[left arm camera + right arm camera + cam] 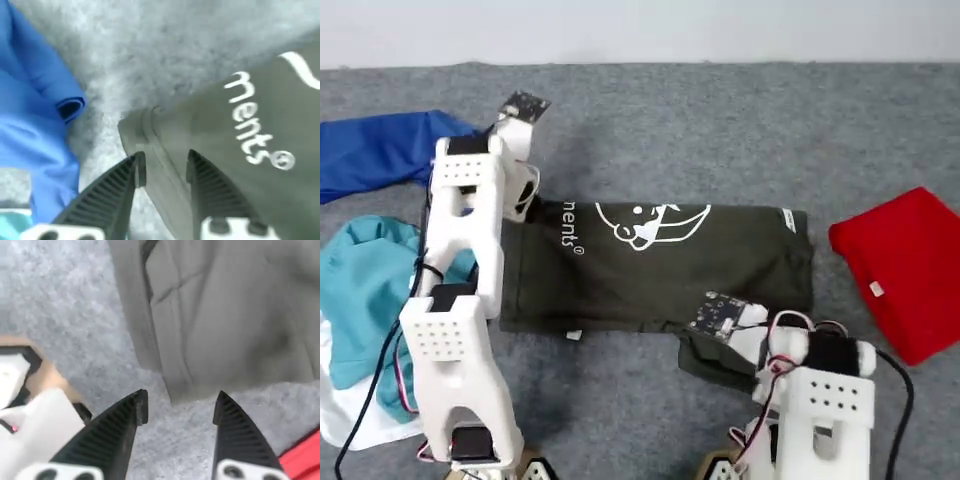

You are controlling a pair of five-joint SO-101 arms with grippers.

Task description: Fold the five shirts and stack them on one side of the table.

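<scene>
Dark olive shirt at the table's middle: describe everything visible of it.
The dark olive shirt, soft-looking fabric, lies folded into a long band across the grey table. A white drawing and lettering face up, and a small white tag sits at one end. A fold juts out on the near side. The open left gripper straddles its hem. The open right gripper hovers at its near edge.

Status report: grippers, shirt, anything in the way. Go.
Left gripper open, fingers astride the dark green printed shirt's corner. Right gripper open above its near edge. Red folded shirt lies apart.
</scene>
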